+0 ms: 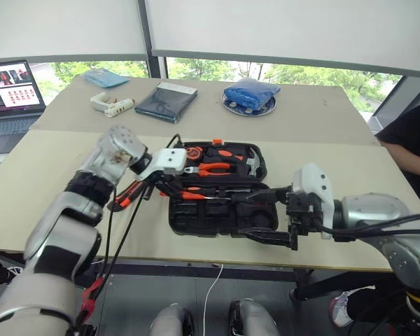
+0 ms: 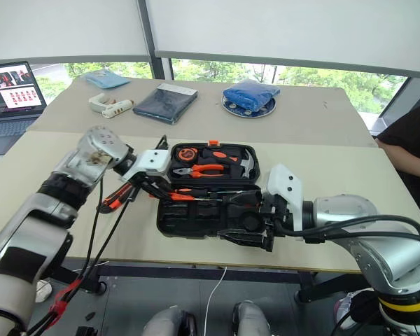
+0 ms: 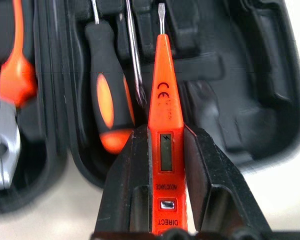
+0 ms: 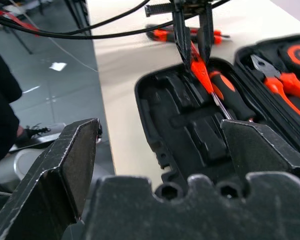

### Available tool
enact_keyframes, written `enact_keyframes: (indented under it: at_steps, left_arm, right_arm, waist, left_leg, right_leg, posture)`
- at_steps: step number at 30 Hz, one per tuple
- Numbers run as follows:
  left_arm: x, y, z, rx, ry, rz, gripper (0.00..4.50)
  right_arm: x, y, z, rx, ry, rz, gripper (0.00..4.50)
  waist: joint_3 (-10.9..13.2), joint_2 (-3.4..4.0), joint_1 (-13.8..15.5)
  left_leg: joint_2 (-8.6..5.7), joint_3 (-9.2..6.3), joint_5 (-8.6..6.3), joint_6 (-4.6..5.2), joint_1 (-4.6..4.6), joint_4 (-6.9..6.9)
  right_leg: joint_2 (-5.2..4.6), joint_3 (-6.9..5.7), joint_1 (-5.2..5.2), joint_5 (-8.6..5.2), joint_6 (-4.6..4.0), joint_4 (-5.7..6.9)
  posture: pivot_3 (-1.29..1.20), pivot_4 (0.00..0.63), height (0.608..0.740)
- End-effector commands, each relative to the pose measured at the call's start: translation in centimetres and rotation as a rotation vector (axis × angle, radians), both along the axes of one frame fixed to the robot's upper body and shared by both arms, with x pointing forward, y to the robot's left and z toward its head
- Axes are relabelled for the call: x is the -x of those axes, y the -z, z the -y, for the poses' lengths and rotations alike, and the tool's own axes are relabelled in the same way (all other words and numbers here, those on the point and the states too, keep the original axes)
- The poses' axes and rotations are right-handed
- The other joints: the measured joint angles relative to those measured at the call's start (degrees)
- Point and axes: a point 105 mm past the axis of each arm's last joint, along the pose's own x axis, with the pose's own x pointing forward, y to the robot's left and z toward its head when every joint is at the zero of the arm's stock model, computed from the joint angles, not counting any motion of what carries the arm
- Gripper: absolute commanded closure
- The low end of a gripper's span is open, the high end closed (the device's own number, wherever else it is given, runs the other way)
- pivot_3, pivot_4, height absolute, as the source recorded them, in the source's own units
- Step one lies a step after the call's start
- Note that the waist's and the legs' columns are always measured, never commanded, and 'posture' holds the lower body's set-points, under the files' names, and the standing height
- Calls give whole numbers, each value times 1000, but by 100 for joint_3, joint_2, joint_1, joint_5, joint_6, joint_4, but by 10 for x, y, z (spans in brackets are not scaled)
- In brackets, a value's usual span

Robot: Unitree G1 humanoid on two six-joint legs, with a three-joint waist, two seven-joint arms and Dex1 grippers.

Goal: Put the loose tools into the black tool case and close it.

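The left gripper (image 3: 162, 165) pinches the slim orange tester screwdriver (image 3: 165, 125), whose long axis points into the black tool case (image 1: 224, 217), just beside the orange-and-black-handled screwdriver (image 3: 106, 110) lying there. The right gripper (image 1: 266, 217), spread wide and empty, hovers at the case's right end.

The tool case (image 1: 220, 189) lies open near the worktop's (image 1: 49, 189) front edge; pliers (image 1: 213, 168) in its rear half, two screwdrivers (image 3: 106, 107) in its front half, another screwdriver (image 1: 128, 196) left of it.

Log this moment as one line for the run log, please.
left gripper: shut on tester, over open case | right gripper: open, at case's right end | two screwdrivers in case, another tool on table
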Motion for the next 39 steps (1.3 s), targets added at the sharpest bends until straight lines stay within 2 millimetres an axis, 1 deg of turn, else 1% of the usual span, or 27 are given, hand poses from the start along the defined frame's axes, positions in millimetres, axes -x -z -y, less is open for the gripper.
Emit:
enact_keyframes:
  at_steps: [1,5,7,12,17,24,28,30,31,32,34,37,38,39]
  left_arm:
    - [-7,-4,16,20,-6,3,4058]
    - [-3,-5,33,71,-3,-65,4058]
    - [-2,-4,36,62,-6,-71,4058]
    - [-4,8,31,-11,-48,-66,4058]
    - [2,16,24,-44,-34,-98,4058]
    - [9,22,28,-48,-46,-133,4058]
    - [7,26,27,-66,-88,-120,4058]
    - [6,25,29,-49,-105,-125,4058]
    - [8,23,30,-36,-105,-138,3053]
    - [9,20,30,-26,-104,-151,2860]
    - [12,15,29,-9,-100,-162,2130]
    - [17,-1,25,70,-113,-188,1030]
    - [20,-9,21,118,-119,-207,798]
    - [23,-16,17,159,-124,-221,798]
  right_arm:
    - [2,-11,2,-11,34,79,0]
    - [2,-10,3,-17,56,78,0]
    - [3,-10,4,-20,64,77,0]
    - [0,-12,5,-37,81,84,0]
    - [-3,-12,5,-44,91,85,0]
    - [-9,-14,3,-78,101,86,0]
    - [-12,-16,3,-98,108,82,0]
    - [-13,-17,3,-106,110,79,0]
    - [-13,-17,2,-110,110,77,0]
    - [-13,-17,2,-112,110,76,0]
    - [-13,-16,1,-115,109,74,0]
    - [-12,-15,1,-115,107,67,0]
    - [-11,-14,1,-116,107,62,0]
    - [-11,-13,1,-116,108,57,0]
  waist:
    - [0,0,5]
    - [1,-2,1]
    - [1,-2,-6]
    - [1,-2,-19]
    - [1,-2,-12]
    - [1,-1,-15]
    - [0,-1,-13]
    - [0,-1,-11]
    - [0,0,-11]
    - [0,0,-11]
    - [0,-1,-12]
    - [0,-1,-15]
    - [0,0,-22]
    - [0,0,-45]
  left_leg:
    - [0,0,-2,3,1,3]
    - [0,-2,-7,13,-4,10]
    - [0,-2,-8,14,-5,11]
    - [0,-3,-8,14,-3,10]
    - [0,-3,-9,15,-3,11]
    - [0,-3,-9,15,1,11]
    - [0,-3,-9,15,5,12]
    - [-1,-3,-9,15,6,12]
    - [-1,-3,-9,15,6,12]
    - [-1,-3,-9,15,8,12]
    - [0,-3,-8,15,7,13]
    - [0,-4,-8,15,7,15]
    - [0,-4,-8,15,6,15]
    - [0,-4,-8,15,7,15]
  right_leg:
    - [-1,1,1,-2,6,0]
    - [-3,5,1,-5,23,-1]
    - [-3,5,1,-5,24,-1]
    - [-2,6,1,-4,23,0]
    - [-3,7,1,-4,24,-1]
    - [-2,9,4,-4,24,1]
    - [-2,9,8,-3,24,2]
    - [-3,10,9,-3,24,2]
    - [-3,10,10,-3,24,2]
    - [-2,10,12,-3,24,2]
    - [-2,9,11,-3,24,3]
    - [-3,10,11,-3,25,7]
    - [-3,10,11,-2,26,7]
    - [-3,12,11,-2,26,8]
  posture:
    - [0,150,718]
    - [0,150,718]
    - [0,150,718]
    - [0,150,718]
    - [0,150,718]
    - [0,150,718]
    - [0,150,718]
    - [0,150,718]
    - [0,150,718]
    - [0,150,718]
    - [0,150,718]
    - [0,150,718]
    - [0,150,718]
    - [0,150,718]
